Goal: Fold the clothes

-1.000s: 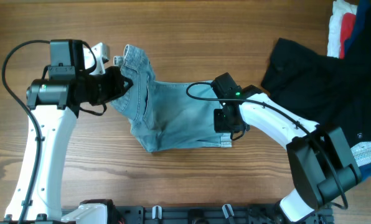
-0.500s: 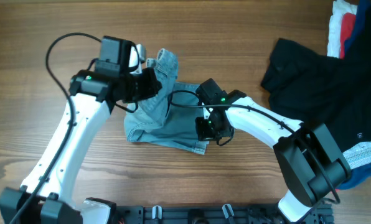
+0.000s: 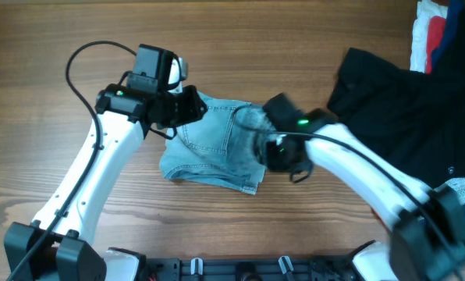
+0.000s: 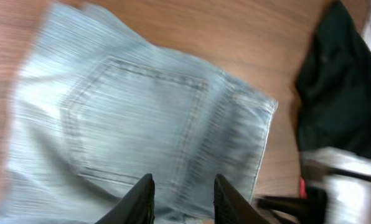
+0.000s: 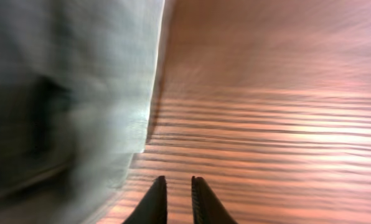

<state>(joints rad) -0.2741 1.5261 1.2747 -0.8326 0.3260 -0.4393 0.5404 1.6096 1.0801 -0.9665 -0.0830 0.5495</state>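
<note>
The clothes, light blue denim jeans [image 3: 209, 144], lie folded in a flat bundle at the table's middle, a back pocket [image 4: 136, 118] facing up. My left gripper [image 3: 195, 106] hovers over their upper left edge. In the left wrist view its jaws [image 4: 182, 200] stand open above the denim with nothing between them. My right gripper [image 3: 275, 152] is blurred at the bundle's right edge. Seen from the right wrist, its fingertips [image 5: 178, 200] are slightly apart over bare wood, open and holding nothing, with the jeans [image 5: 73, 93] to their left.
A black garment [image 3: 396, 86] is spread over the right of the table and also shows in the left wrist view [image 4: 341, 93]. Red, white and dark blue pieces [image 3: 431, 31] lie at the far right corner. Bare wood surrounds the jeans on the left and front.
Both grippers have opened and let go of the jeans. The raised denim flap now lies flat over the bundle. The right arm has risen a little, off the cloth.
</note>
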